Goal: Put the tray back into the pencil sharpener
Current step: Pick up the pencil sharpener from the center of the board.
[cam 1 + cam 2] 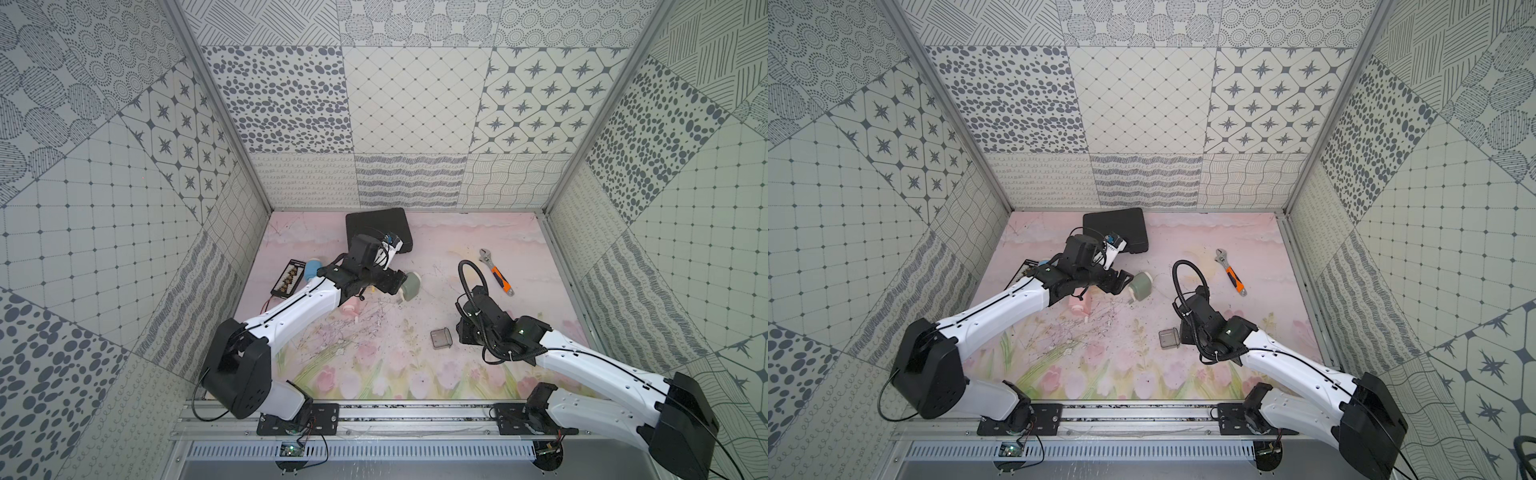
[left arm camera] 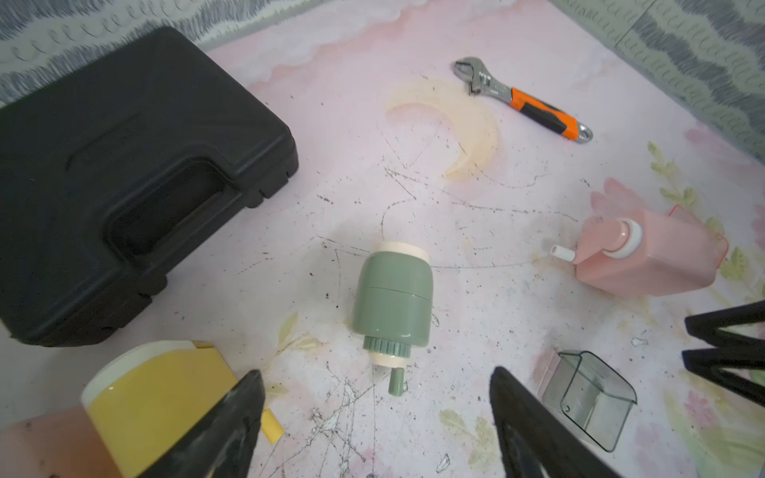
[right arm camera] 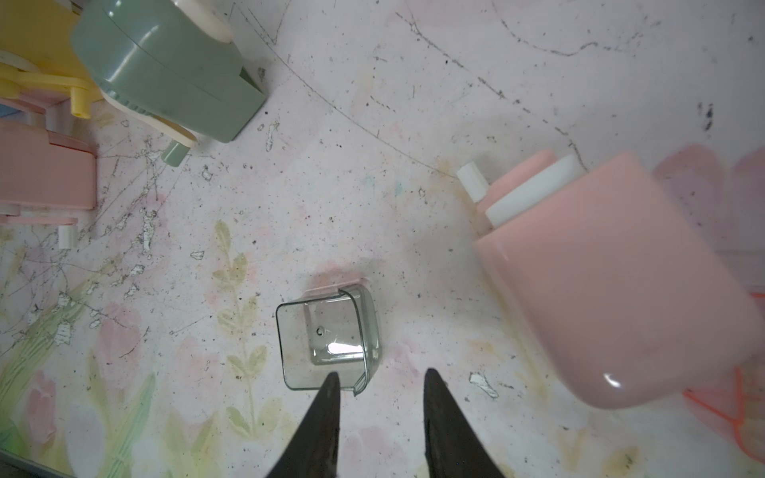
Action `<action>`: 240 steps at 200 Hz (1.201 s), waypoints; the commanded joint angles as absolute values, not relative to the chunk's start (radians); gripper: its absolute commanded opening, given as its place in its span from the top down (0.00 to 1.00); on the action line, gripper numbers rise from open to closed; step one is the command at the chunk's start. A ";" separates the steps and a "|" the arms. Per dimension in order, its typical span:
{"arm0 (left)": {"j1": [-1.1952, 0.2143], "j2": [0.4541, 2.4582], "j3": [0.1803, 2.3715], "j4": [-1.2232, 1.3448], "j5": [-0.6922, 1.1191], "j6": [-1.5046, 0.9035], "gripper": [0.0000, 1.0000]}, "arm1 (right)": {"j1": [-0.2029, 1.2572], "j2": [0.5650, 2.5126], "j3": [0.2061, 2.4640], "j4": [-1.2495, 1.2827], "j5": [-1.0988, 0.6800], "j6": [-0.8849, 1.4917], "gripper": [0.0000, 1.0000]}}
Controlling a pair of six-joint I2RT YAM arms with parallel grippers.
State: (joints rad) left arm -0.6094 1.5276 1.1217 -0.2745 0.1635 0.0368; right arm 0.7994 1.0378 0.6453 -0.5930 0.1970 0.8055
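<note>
Count: 1 clear tray [image 3: 327, 335], 3 pink sharpeners [image 3: 612, 281] [image 3: 45, 169], 1 green sharpener [image 2: 393, 298], 1 yellow sharpener [image 2: 157, 397]. Left gripper [image 2: 376, 370] and right gripper [image 3: 381, 372]: jaws parted, empty.

Pencil sharpener [image 1: 410, 286] lies on its side near the middle of the bench [image 1: 534, 266], tray [image 1: 441, 338] at its 5 o'clock, apart from it, case [image 1: 378, 228] at 11 o'clock by the back wall, wrench [image 1: 497, 273] at 2 o'clock, well apart.

Black case [image 1: 376, 226], orange-handled wrench [image 1: 496, 272], perhaps an abacus [image 1: 289, 277], floral mat [image 1: 374, 370].
</note>
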 commanded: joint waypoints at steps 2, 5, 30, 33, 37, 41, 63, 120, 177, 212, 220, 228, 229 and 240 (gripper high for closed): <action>-0.676 1.683 1.237 -0.510 0.071 0.088 0.13 | 0.792 1.003 0.622 -0.553 0.218 0.830 0.64; -0.678 1.696 1.246 -0.512 0.067 0.085 0.12 | 0.791 1.001 0.621 -0.554 0.217 0.830 0.64; -0.682 1.782 1.317 -0.532 0.046 0.067 0.10 | 0.787 0.995 0.615 -0.556 0.207 0.827 0.64; -0.683 1.789 1.323 -0.532 0.047 0.067 0.10 | 0.787 0.994 0.614 -0.557 0.206 0.827 0.64; -0.684 1.800 1.331 -0.533 0.049 0.067 0.09 | 0.787 0.994 0.613 -0.556 0.205 0.827 0.64; -0.686 1.811 1.338 -0.535 0.053 0.067 0.09 | 0.787 0.993 0.611 -0.555 0.204 0.827 0.64; -0.691 1.861 1.376 -0.549 0.066 0.076 0.07 | 0.788 0.979 0.600 -0.554 0.203 0.831 0.63; -0.696 1.948 1.441 -0.586 0.042 0.123 0.13 | 0.785 0.966 0.591 -0.548 0.200 0.836 0.63; -0.696 1.978 1.450 -0.560 0.025 0.181 0.34 | 0.784 0.970 0.592 -0.538 0.194 0.844 0.63; -0.697 1.946 1.427 -0.527 0.038 0.239 0.51 | 0.782 0.972 0.616 -0.567 0.186 0.847 0.63; -0.696 1.931 1.417 -0.520 0.056 0.254 0.54 | 0.782 0.971 0.622 -0.578 0.188 0.847 0.64; -0.699 1.913 1.407 -0.517 0.070 0.269 0.56 | 0.782 0.969 0.627 -0.586 0.187 0.850 0.63; -0.698 1.911 1.406 -0.517 0.071 0.270 0.57 | 0.781 0.968 0.627 -0.587 0.187 0.851 0.64; -0.700 1.878 1.390 -0.518 0.084 0.292 0.59 | 0.781 0.963 0.630 -0.589 0.187 0.857 0.64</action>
State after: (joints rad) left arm -0.6930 1.9480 1.4174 -0.5354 0.0410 0.1848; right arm 0.7845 0.9806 0.6025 -0.5827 0.1867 0.8360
